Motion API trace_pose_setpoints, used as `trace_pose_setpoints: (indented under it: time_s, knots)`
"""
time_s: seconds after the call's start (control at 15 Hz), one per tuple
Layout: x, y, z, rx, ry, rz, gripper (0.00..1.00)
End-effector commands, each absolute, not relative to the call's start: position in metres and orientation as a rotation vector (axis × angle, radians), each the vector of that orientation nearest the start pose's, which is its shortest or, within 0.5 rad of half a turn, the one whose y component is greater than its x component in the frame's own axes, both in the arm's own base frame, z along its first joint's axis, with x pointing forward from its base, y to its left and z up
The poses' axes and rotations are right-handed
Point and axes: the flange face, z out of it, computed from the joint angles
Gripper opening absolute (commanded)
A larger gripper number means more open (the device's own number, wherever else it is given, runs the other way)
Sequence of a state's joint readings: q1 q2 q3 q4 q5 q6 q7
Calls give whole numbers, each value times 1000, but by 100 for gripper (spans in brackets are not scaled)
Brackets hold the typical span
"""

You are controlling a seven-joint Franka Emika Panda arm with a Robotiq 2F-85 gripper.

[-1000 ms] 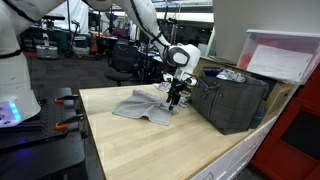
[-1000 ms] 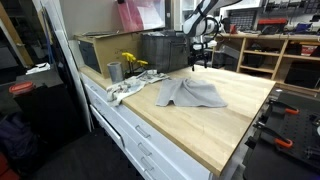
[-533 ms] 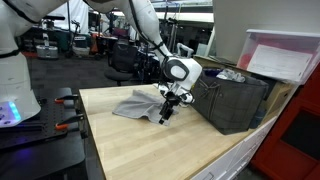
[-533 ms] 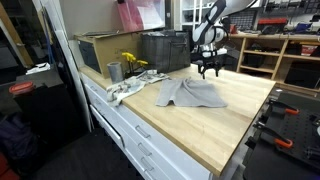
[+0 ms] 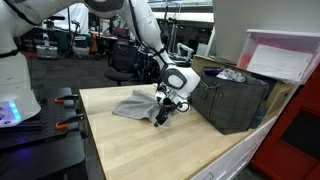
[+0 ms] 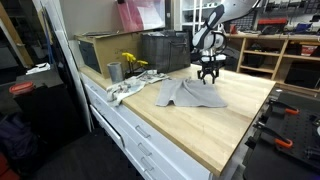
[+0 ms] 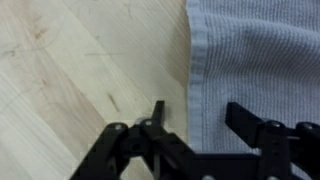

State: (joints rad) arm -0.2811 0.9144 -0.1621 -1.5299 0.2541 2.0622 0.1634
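Gripper (image 7: 197,122) hovering low with jaws spread apart, holding nothing, straddling hemmed edge of grey cloth (image 7: 255,50), one finger (image 7: 157,112) over bare wooden table (image 5: 130,155), cloth lying mid-table, filling wrist view from 12 to 3 o'clock, black bag (image 5: 232,100) sitting at gripper's 3 o'clock in an exterior view.
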Motion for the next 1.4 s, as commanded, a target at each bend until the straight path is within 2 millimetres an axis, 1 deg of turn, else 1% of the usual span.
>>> trace_pose_setpoints:
  time_s: [0.0,0.2,0.33,0.47,0.53,0.73,0.8,0.87,0.93,1.0,1.07,1.13,1.27,1.33]
  knots:
    - [606,-267,98,-2744,1111,502,36]
    - [605,-277,99,-2742,1137,487,12]
    - [601,-288,101,-2757,1175,474,1]
    - [598,-302,104,-2770,1245,451,0]
    - [595,-313,105,-2779,1293,435,0]
    - [583,-342,104,-2796,1412,426,1]
    - [578,-348,104,-2805,1434,435,1]
    - [575,-354,104,-2807,1468,438,27]
    - [572,-357,105,-2808,1485,447,29]
    - [571,-359,106,-2811,1503,452,34]
    - [570,-358,110,-2806,1507,459,43]
    - [569,-358,113,-2805,1511,457,50]
    - [567,-351,122,-2781,1475,493,65]
    - [566,-347,127,-2777,1464,484,72]
